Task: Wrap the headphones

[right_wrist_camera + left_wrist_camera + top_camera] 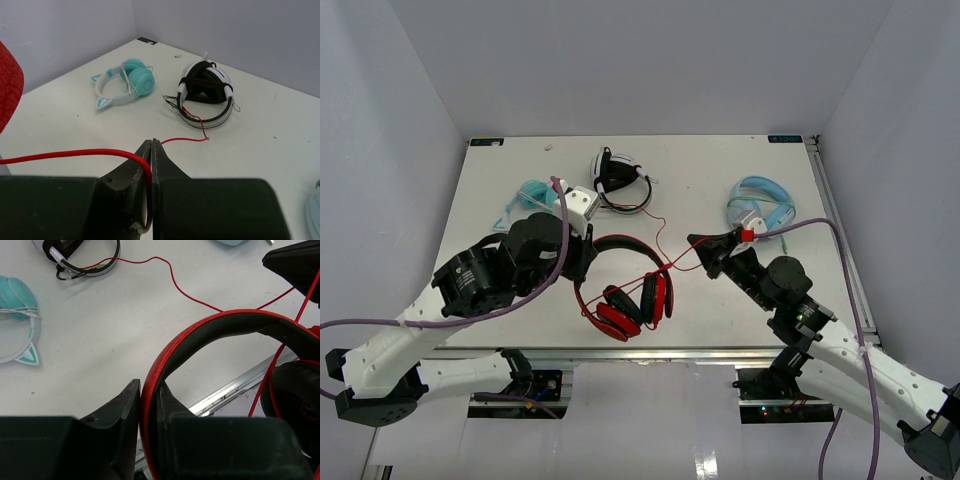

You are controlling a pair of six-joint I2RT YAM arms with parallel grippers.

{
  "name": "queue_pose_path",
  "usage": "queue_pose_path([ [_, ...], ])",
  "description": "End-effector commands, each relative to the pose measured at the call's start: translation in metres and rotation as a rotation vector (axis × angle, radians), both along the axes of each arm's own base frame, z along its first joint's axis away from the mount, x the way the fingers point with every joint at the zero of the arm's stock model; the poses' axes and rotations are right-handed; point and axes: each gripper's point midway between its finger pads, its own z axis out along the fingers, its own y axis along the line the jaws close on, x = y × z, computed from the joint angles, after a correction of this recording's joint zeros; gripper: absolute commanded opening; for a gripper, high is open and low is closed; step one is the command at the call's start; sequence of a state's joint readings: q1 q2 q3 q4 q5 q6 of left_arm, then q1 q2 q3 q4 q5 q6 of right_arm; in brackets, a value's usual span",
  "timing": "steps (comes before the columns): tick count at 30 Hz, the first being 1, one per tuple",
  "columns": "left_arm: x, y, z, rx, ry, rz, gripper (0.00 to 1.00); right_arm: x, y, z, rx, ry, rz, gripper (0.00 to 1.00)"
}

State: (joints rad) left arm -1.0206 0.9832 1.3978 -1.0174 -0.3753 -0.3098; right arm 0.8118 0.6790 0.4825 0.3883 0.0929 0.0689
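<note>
The red headphones [625,290] with black pads hang in the air above the table's front part, ear cups toward the front. My left gripper [588,255] is shut on the red headband [200,332], jaws on either side of it. The thin red cable [660,235] runs from the headphones up toward the black-and-white pair and across to my right gripper [698,241]. My right gripper [151,145] is shut on the cable [75,154], which passes between its closed jaws. The cable's far end [206,138] lies on the table by the black-and-white pair.
A black-and-white pair of headphones [618,180] lies at the back centre. A teal cat-ear pair [530,200] lies at the left, partly behind my left arm. A light-blue pair [760,205] lies at the right. Grey walls enclose the table on three sides.
</note>
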Motion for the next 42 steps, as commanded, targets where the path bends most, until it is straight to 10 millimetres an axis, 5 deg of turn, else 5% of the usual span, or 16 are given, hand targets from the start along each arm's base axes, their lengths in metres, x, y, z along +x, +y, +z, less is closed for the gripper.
queue_pose_path([
  [1, 0.013, -0.002, 0.005, 0.051, -0.065, 0.007, 0.00, -0.003, -0.003, 0.020, -0.058, 0.023, 0.010, 0.08],
  [7, 0.045, 0.003, -0.023, 0.173, -0.094, 0.183, 0.00, -0.021, 0.015, 0.032, -0.094, 0.090, 0.151, 0.08],
  [16, 0.071, 0.005, -0.036, 0.188, -0.149, 0.369, 0.00, -0.037, 0.039, 0.033, -0.111, 0.147, 0.308, 0.08],
  [22, 0.071, -0.013, -0.049, 0.170, -0.122, 0.304, 0.00, -0.019, 0.042, 0.031, -0.151, 0.181, 0.249, 0.08],
  [31, 0.065, -0.003, -0.051, 0.176, -0.144, 0.271, 0.00, 0.008, 0.032, 0.026, -0.204, 0.204, 0.101, 0.08],
  [42, 0.079, -0.011, -0.070, 0.197, -0.124, 0.374, 0.00, -0.021, 0.062, 0.052, -0.161, 0.238, 0.337, 0.08],
])
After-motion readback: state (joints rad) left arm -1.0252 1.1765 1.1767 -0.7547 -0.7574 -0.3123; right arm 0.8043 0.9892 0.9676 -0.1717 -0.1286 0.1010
